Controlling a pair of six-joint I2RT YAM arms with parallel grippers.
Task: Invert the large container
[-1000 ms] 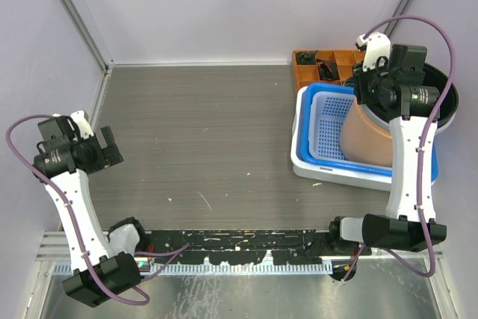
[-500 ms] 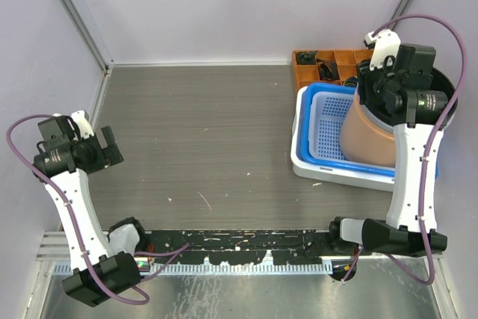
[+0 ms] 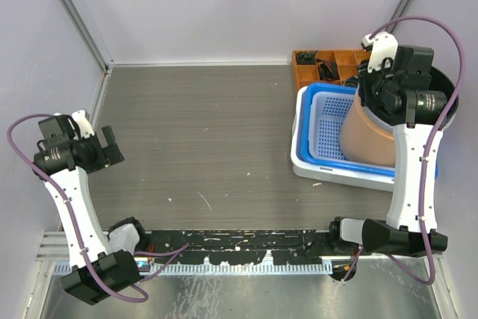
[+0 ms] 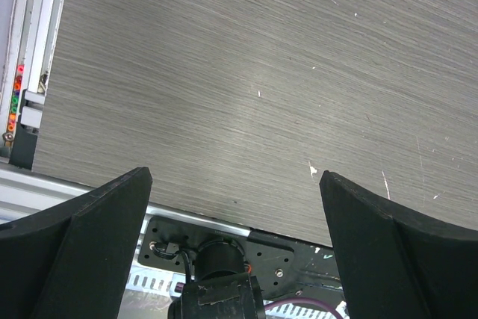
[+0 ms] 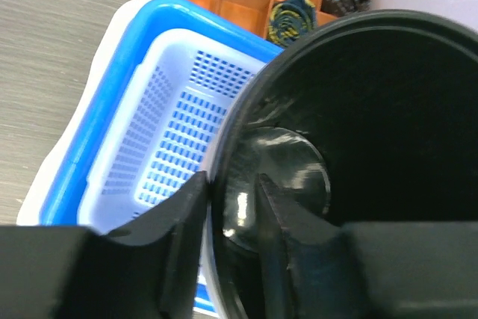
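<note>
The right arm [image 3: 409, 177] hides much of the large container [image 3: 367, 138] rim, and the orange tray [image 3: 300, 60] holds dark items too small to identify.

A grey wood-grain table [image 3: 209, 132] sits between plain pale walls [image 3: 224, 5] and metal posts [image 3: 75, 13].

The left arm [image 3: 71, 199] is bent upright at the left side, and the left gripper [image 4: 235, 177] is held wide apart and pointed downward. The right arm [image 3: 409, 177] is stretched forward, and the right gripper [image 5: 230, 184] is partly open across the rim of the large container [image 5: 388, 110].
</note>
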